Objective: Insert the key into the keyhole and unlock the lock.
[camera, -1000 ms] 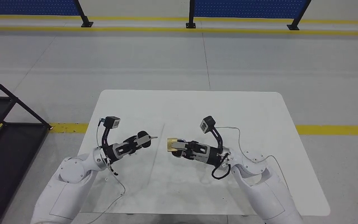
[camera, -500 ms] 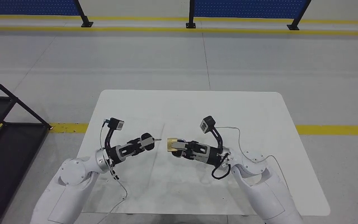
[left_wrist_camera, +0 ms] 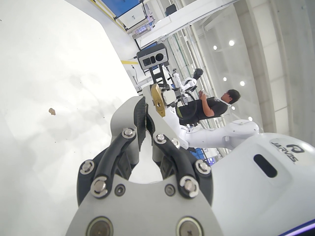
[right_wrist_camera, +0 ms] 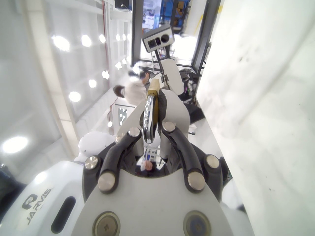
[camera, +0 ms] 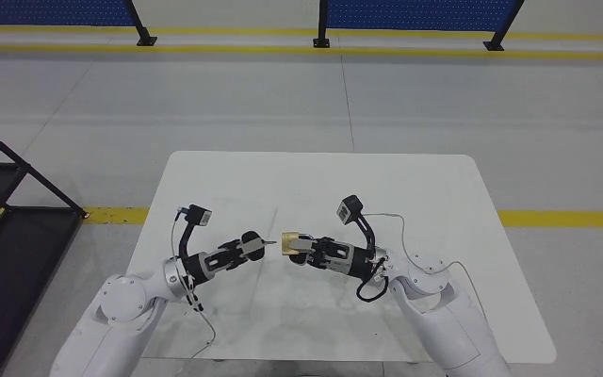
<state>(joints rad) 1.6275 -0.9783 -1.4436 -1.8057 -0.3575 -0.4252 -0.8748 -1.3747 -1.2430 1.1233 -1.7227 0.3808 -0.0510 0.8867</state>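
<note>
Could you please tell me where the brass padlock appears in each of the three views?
Top view: padlock just below centre, in the right hand.
Left wrist view: padlock just beyond the left hand, keyhole facing it.
Right wrist view: padlock clamped in the right hand.
Shared landmark: the white table.

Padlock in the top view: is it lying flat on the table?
No, the padlock is clamped in the right gripper, held out toward the key in the left gripper.
</note>
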